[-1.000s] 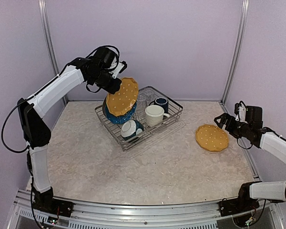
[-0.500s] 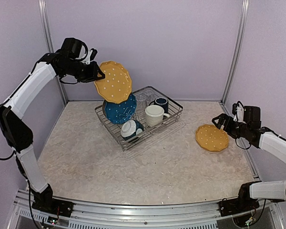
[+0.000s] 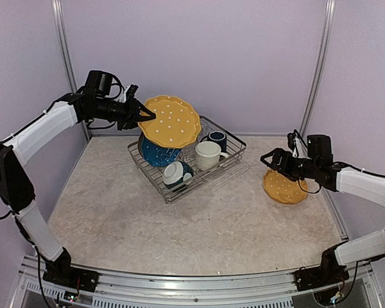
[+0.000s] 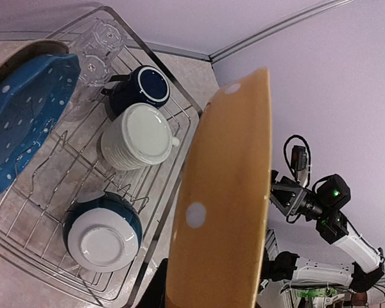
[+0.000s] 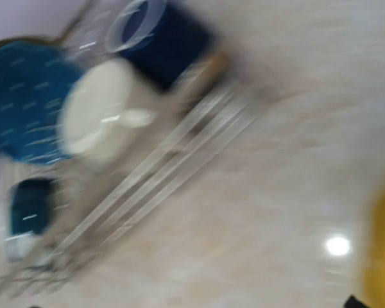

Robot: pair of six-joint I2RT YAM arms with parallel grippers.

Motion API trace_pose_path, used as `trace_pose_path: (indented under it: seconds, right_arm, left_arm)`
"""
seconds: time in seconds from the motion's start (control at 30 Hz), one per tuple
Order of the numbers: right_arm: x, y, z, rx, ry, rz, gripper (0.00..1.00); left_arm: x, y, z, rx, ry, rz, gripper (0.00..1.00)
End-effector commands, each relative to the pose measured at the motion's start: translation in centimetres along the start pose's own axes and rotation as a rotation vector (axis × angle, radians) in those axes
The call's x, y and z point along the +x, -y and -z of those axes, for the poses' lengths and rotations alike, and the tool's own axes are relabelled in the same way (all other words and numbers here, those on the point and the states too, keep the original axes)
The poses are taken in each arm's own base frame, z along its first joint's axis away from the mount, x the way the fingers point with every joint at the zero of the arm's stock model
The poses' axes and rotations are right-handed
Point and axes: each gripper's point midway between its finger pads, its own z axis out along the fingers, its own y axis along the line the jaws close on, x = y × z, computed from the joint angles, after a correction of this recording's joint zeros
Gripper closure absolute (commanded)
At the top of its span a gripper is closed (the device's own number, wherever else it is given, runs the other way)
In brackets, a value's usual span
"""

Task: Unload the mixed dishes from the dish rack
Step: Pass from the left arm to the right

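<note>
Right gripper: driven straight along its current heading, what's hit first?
Likely the facing wall of the silver wire dish rack, with the cream mug just behind it; the right gripper height is hard to judge.

No words, labels, brand marks or numbers can be read in any view. The raised yellow plate [image 3: 173, 120] above the dish rack [image 3: 235, 153] and the blue plate [image 3: 155, 154] standing in that rack carry only white dots, which are a pattern and not writing. The right wrist view is too blurred to show any lettering.
</note>
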Motion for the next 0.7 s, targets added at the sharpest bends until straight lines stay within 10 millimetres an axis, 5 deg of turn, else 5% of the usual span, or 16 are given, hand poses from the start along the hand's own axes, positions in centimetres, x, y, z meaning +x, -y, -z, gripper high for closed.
trace_pose_path:
  seconds: [0.0,0.13,0.27,0.47,0.67]
  right_arm:
    - [-0.4,-7.1,-1.3,-0.246,-0.012,0.001,0.0]
    - [-0.3,-12.6,-1.7,-0.424,-0.037,0.011,0.0]
    - [-0.3,-15.7,-1.1,-0.584,-0.052,-0.016,0.0]
    - [-0.2,-15.9,-1.8,-0.545,-0.052,0.014,0.02]
    - [1.9,-15.7,-3.8,-0.553,-0.115,-0.02,0.13]
  left_arm:
    - [-0.1,6.5,-0.7,0.186,0.028,-0.126,1.0]
    - [2.0,6.8,-3.1,0.176,-0.028,-0.141,1.0]
    - [3.4,7.5,-4.4,0.187,-0.08,-0.147,1.0]
    - [5.0,8.9,-5.8,0.205,-0.123,-0.166,1.0]
    - [6.3,8.9,-7.2,0.193,-0.163,-0.178,1.0]
